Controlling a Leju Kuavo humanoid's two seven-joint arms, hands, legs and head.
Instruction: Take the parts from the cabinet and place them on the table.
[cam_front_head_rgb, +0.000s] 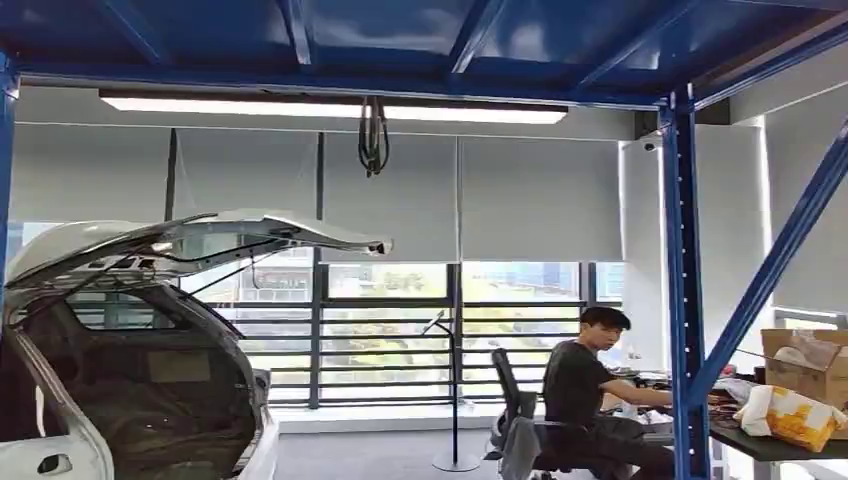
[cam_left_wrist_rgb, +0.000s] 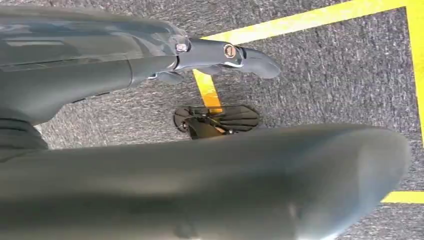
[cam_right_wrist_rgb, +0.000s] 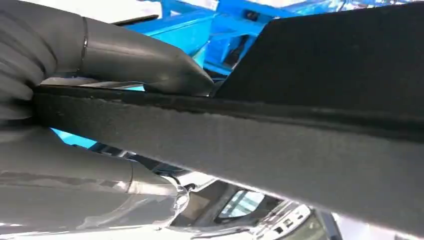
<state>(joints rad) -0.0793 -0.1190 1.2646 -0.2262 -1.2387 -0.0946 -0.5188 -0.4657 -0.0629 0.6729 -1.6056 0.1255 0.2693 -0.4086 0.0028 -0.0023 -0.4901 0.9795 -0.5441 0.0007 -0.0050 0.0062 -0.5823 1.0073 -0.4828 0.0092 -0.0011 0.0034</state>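
Note:
My right hand (cam_right_wrist_rgb: 100, 57) grips a flat dark felt-covered panel (cam_right_wrist_rgb: 300, 135) by its edge, fingers over one face and the thumb (cam_right_wrist_rgb: 80, 175) under the other. The panel runs across the right wrist view and hides what lies behind it. My left hand (cam_left_wrist_rgb: 150, 65) hangs over grey carpet (cam_left_wrist_rgb: 320, 75), one dark finger stretched out apart from the thick thumb, with nothing in it. A dark table (cam_front_head_rgb: 770, 447) shows at the lower right of the head view.
A white car (cam_front_head_rgb: 130, 350) with its tailgate (cam_front_head_rgb: 200, 235) raised stands at the left. A blue rack post (cam_front_head_rgb: 682, 300) rises at the right. A person (cam_front_head_rgb: 590, 400) sits beside the table, which carries a cardboard box (cam_front_head_rgb: 805, 365) and a yellow-white bag (cam_front_head_rgb: 790, 415). Yellow tape (cam_left_wrist_rgb: 300, 20) marks the floor.

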